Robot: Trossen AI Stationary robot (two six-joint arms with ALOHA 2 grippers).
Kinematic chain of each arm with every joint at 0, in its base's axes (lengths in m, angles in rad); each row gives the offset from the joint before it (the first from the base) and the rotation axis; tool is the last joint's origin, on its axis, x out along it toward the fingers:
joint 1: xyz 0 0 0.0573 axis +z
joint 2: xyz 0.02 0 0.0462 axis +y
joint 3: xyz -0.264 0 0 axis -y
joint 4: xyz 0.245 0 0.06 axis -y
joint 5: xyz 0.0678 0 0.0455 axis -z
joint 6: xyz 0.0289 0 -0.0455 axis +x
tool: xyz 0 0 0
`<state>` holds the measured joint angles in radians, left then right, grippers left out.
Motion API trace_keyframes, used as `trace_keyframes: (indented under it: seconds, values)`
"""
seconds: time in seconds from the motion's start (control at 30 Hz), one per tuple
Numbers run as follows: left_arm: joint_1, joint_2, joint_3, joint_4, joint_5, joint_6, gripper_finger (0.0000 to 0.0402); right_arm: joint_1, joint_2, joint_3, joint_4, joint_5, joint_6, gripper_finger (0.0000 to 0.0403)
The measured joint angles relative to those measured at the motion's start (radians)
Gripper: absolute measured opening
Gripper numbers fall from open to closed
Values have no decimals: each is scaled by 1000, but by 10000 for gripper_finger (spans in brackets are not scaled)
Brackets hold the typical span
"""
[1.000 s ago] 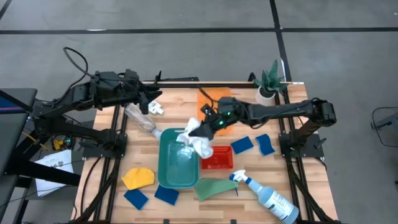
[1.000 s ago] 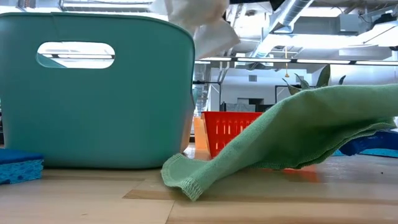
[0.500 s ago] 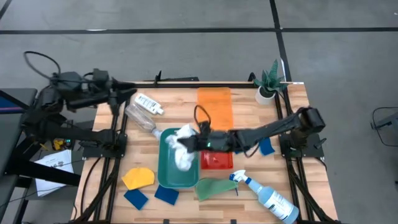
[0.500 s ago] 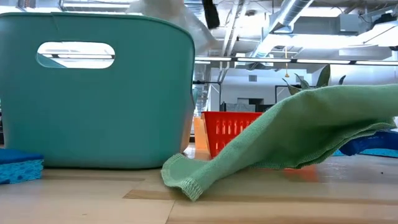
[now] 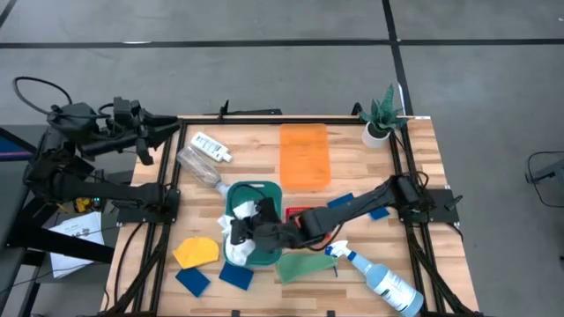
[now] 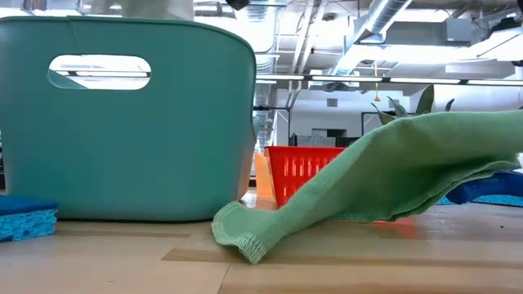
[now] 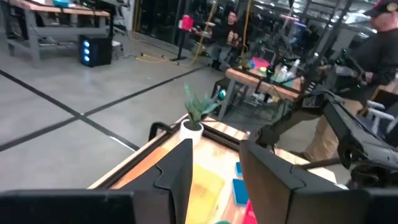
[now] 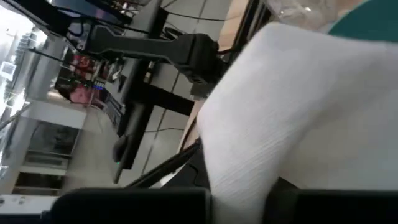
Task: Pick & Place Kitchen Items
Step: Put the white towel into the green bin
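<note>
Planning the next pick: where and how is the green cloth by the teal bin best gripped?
Grip the green cloth at its raised fold, coming from above with an end effector. It is draped, not flat: the low view shows it rising from a hemmed corner on the table to a high ridge, which should give a ready pinch.

Grey concrete floor [image 5: 264, 22] crossed by dark lines surrounds the wooden surface [image 5: 251, 150]; pipes [image 6: 384, 16] line the ceiling beyond.
</note>
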<state>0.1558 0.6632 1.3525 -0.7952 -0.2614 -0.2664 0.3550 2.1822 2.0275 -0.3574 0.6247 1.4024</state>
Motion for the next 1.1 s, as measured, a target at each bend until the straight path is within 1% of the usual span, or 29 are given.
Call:
trace_keyframes:
  seconds: [0.1, 0.17, 0.23, 0.3, 0.53, 0.7, 0.77, 0.83, 0.93, 1.1]
  values:
    - [0, -3, 0, -28, 11, 0, 131, 0, 43, 54, -77, 5, 45, 4]
    - [0, -3, 0, -54, 14, -2, 131, 3, 64, 61, -124, 9, 76, 4]
    - [0, -2, 0, -72, 14, -3, 131, 5, 81, 62, -133, 9, 97, 4]
    - [0, -3, 0, -84, 15, -3, 131, 7, 84, 62, -155, 20, 102, 4]
    - [0, -3, 0, -80, 67, -29, 131, 2, 84, 63, -249, 87, 117, 4]
    - [0, -3, 0, -80, 77, -31, 131, -9, 87, 63, -283, 55, 109, 4]
    - [0, -3, 0, -80, 77, -37, 131, -10, 110, 66, -269, 61, 109, 4]
    - [0, -3, 0, -80, 77, -37, 131, -11, 121, 58, -301, 54, 109, 4]
    - [0, -3, 0, -80, 77, -37, 131, -14, 141, 66, -266, 47, 109, 4]
    - [0, -3, 0, -80, 77, -37, 131, -17, 149, 61, -271, 26, 106, 4]
